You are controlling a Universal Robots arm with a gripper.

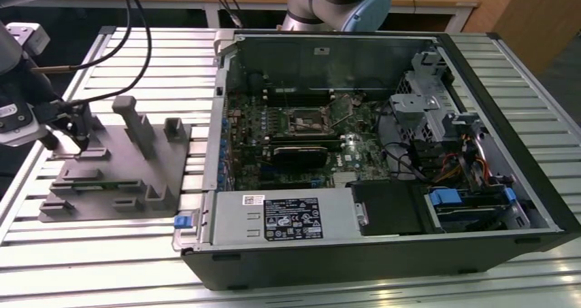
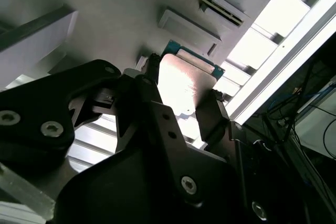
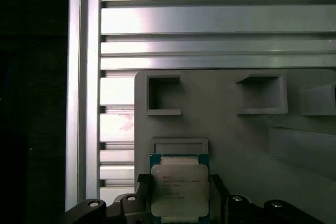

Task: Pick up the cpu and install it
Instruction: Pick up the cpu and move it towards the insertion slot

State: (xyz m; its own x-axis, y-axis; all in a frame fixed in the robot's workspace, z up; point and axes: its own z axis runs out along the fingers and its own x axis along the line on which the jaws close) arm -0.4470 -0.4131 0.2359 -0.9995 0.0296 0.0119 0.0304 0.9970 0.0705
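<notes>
Gripper clenched on cpu, fingers flanking its edges, over grey tray, 9 o'clock from open computer case in exterior view.

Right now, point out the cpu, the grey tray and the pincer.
cpu (image 3: 180,190), first wrist view, middle of its metal top.
grey tray (image 3: 220,124), first wrist view, bare flat surface.
pincer (image 1: 67,141), exterior view, midway between fingertips.

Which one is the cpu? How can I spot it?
Find the grey tray beside the open computer case, on the exterior view's left. At its corner the gripper clasps the cpu: a small flat square with a shiny silver top, unlike the tray's dull grey blocks.
</notes>
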